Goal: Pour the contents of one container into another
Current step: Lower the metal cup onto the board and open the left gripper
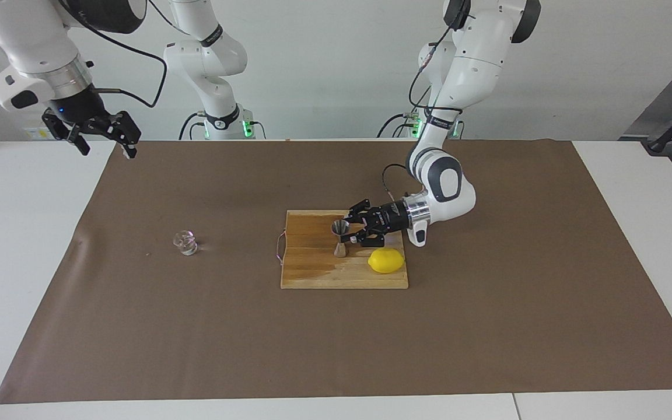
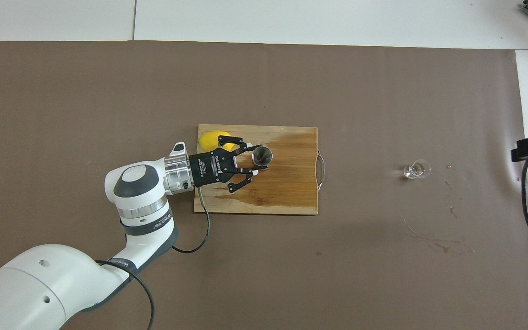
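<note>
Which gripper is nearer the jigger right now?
Left. The left gripper is shut on the jigger on the cutting board; the right gripper waits, open, raised over the right arm's end of the table.

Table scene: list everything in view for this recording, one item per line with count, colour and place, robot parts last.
Mat: one, brown, spread over the white table.
Board: one, wooden, partly wet-dark, mid-mat, with a wire handle toward the right arm's end.
Jigger: one, silver, upright on the board.
Lemon: one, yellow, on the board, at its corner toward the left arm's end, farther from the robots than the jigger.
Cup: one, clear glass, on the mat toward the right arm's end, apart from the board.
Left gripper: black, low over the board, shut on the jigger's upper cup.
Right gripper: black, open, raised over the table edge at its own end; that arm waits.
</note>
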Controlling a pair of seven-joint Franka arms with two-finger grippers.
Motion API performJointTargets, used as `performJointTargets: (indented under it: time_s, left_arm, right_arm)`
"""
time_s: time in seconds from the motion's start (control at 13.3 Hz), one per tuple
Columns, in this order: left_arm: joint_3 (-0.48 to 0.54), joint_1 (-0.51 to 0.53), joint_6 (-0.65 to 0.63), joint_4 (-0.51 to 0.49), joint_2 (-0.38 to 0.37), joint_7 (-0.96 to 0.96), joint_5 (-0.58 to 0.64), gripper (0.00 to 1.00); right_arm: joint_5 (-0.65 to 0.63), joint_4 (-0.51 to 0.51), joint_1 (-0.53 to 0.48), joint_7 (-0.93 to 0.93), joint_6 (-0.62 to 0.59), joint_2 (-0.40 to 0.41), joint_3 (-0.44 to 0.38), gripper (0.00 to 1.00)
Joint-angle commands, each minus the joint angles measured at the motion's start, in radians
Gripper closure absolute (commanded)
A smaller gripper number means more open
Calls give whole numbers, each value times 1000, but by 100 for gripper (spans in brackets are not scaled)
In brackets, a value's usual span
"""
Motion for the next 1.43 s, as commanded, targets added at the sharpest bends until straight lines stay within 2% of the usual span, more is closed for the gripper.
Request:
performJointTargets:
  time_s: [0.0, 0.38, 0.53, 0.6, 0.83, 1.05, 1.36]
  left_arm:
    - [20, -23, -2, 21, 31, 16, -23, 58]
    - [26, -23, 3, 24, 37, 16, -23, 58]
    - [26, -23, 3, 26, 37, 14, -23, 54]
    - [26, -23, 5, 26, 37, 14, -23, 42]
    - [26, -23, 8, 26, 37, 14, -23, 26]
    - [26, -23, 9, 30, 37, 13, -22, 0]
    - [26, -23, 9, 30, 37, 11, -22, 0]
  right_arm:
    - [-11, 2, -11, -27, 0, -3, 3, 0]
    - [-10, 2, -11, -27, 3, -1, 3, 0]
    - [-10, 2, -11, -27, 3, -1, 3, 0]
    - [-11, 2, -12, -25, 7, -1, 3, 0]
    - [-10, 0, -11, -19, 8, 0, 3, 0]
    - [-8, 0, -11, -14, 8, 0, 3, 0]
    - [-4, 2, -12, -14, 12, 14, 3, 0]
